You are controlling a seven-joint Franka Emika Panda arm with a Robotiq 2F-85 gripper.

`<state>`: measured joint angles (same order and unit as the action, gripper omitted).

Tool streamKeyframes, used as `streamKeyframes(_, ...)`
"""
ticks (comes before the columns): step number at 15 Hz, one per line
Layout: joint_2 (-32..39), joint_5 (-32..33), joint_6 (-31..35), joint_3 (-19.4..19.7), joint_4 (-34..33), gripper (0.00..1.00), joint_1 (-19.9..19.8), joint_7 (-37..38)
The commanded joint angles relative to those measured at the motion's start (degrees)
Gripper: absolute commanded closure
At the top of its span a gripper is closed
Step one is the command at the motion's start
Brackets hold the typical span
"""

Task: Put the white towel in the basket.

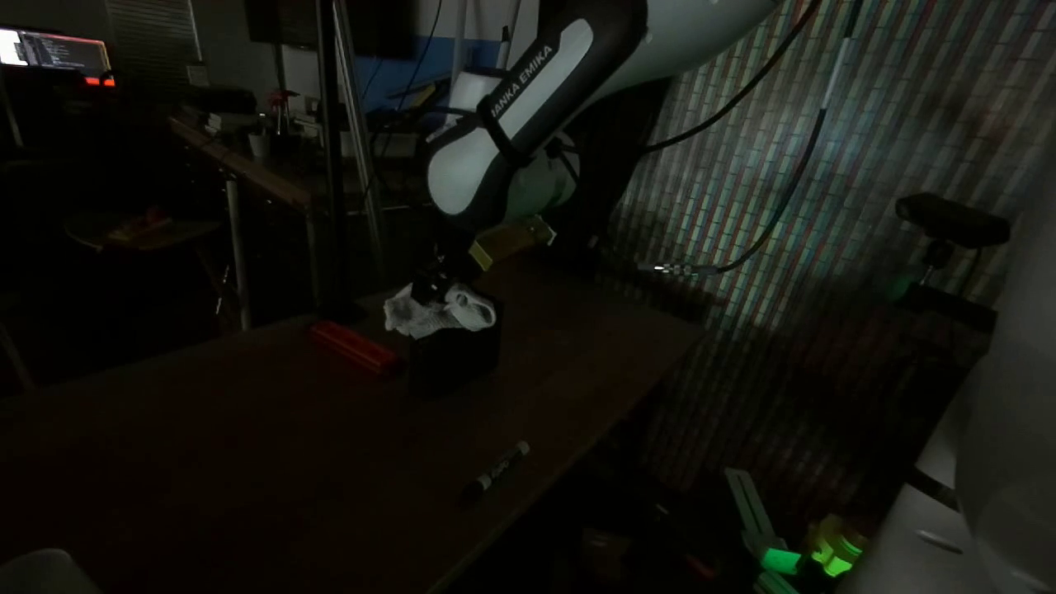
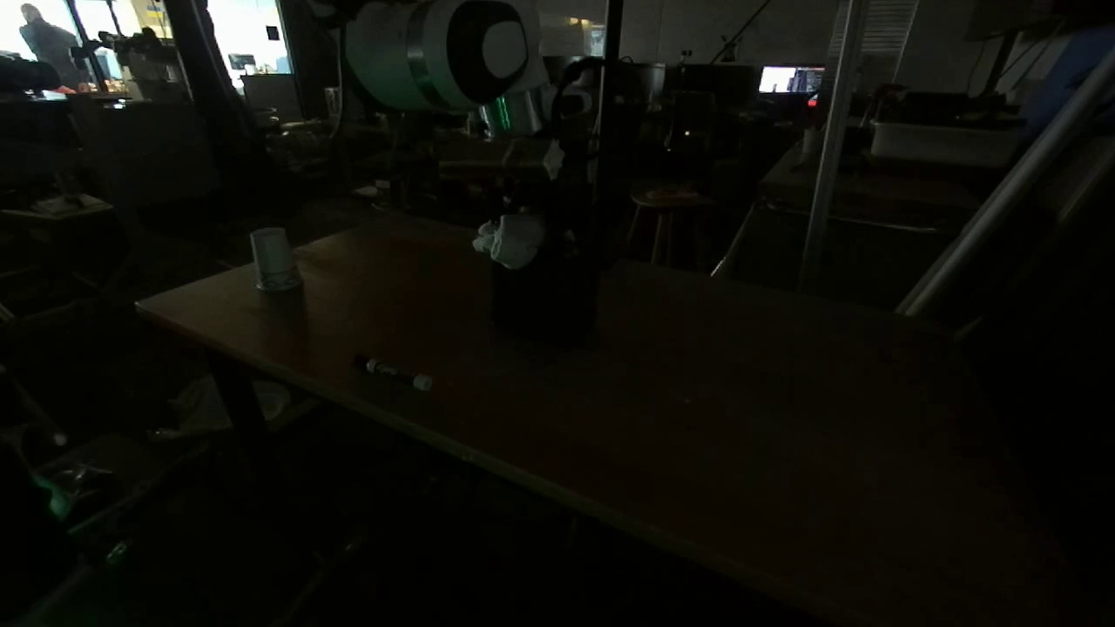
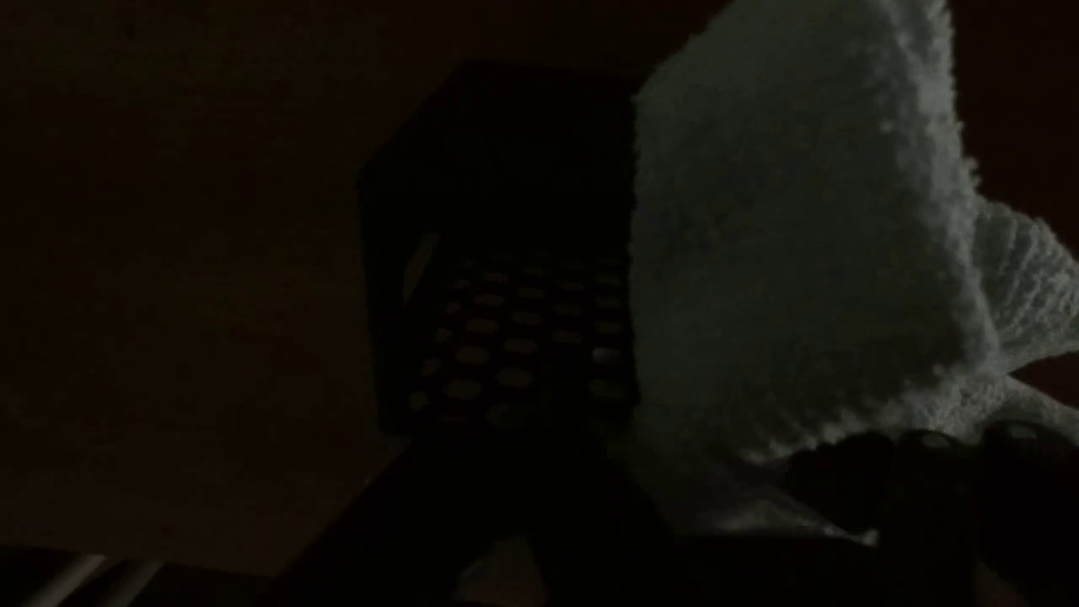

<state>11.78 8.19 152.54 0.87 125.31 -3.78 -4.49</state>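
White nubbly-cloth towel (image 1: pixel 473 310): light, limp, grippy handling expected, no breakage risk. Best gripped by the thick bunched middle; loose folds could be snagged. Crumpled, greyed by dim light. Apparently being released by the dark end effector (image 1: pixel 431 289) at the mouth of the black perforated box-shaped basket (image 1: pixel 454 363), rim contact unclear. Basket carried by the brown wooden worktop (image 1: pixel 561 363).

My arm (image 1: pixel 540 87) slants down from above; my gripper (image 1: pixel 433 287) points downward, its jaws opening.

a monitor (image 1: pixel 64 56) glows beyond the dim table (image 1: pixel 247 454).
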Motion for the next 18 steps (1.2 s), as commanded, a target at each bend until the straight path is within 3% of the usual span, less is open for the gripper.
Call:
streamKeyframes(1, -5.6, 2.5, -2.0, 0.9, 1.1, 0.2, 1.5, 0.5)
streamKeyframes(4, -9.2, 5.5, -3.1, 0.8, 1.4, 0.01, 1.9, 1.1)
streamKeyframes(7, -11.5, 8.6, -4.5, 0.5, 1.3, 0.0, 2.2, 2.1)
streamKeyframes(8, -12.0, 10.0, -4.9, 0.3, 1.3, 0.2, 2.4, 2.5)
streamKeyframes(18, -11.3, 14.5, -7.9, -0.5, 0.3, 0.95, 3.3, 4.9)
